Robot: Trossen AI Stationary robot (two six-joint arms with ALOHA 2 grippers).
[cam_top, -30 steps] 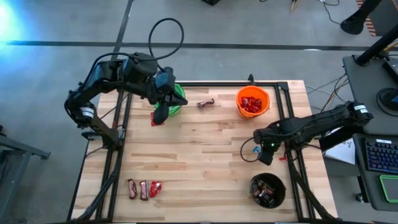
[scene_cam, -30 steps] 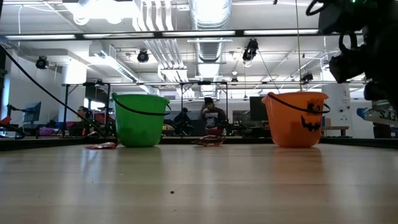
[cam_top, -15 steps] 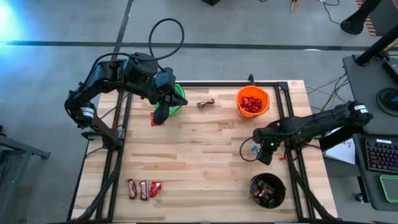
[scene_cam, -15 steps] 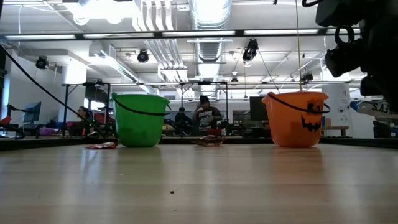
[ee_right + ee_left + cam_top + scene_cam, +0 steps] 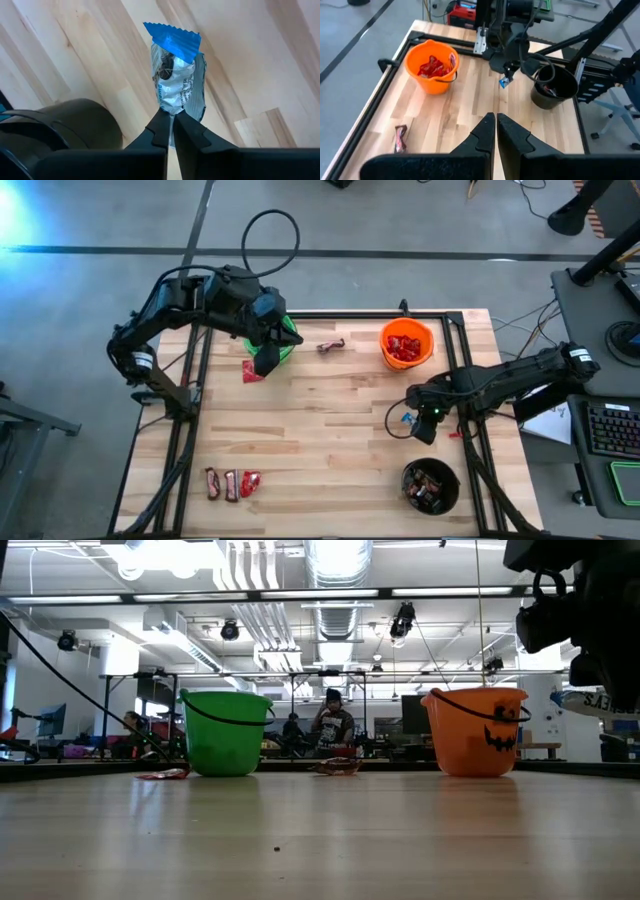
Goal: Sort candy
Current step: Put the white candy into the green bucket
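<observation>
1. Right gripper (image 5: pixel 412 420) is pinching a light-blue-and-white candy bar (image 5: pixel 176 80) by its lower end, fingers clamped on the wrapper, hovering over the table (image 5: pixel 340 430) between the orange bucket (image 5: pixel 406 345) and the black bucket (image 5: pixel 430 486).
2. Left gripper (image 5: pixel 266 364) is hanging with its fingers (image 5: pixel 482 134) pressed together on nothing, at the near edge of the green bucket (image 5: pixel 287 338).
3. A flat red packet (image 5: pixel 252 371) is lying on the wood just beside the left gripper and the green bucket.
4. A dark brown bar (image 5: pixel 331 346) is sitting on the table between the green and orange buckets.
5. Red packets are filling the orange bucket, and dark wrapped pieces are lying in the black one.
6. Three more candies (image 5: pixel 231 483) are waiting in a short row near the table's front left corner: two dark bars and one red packet.
7. A person (image 5: pixel 332 725) is standing in the room far behind the table in the low view.
</observation>
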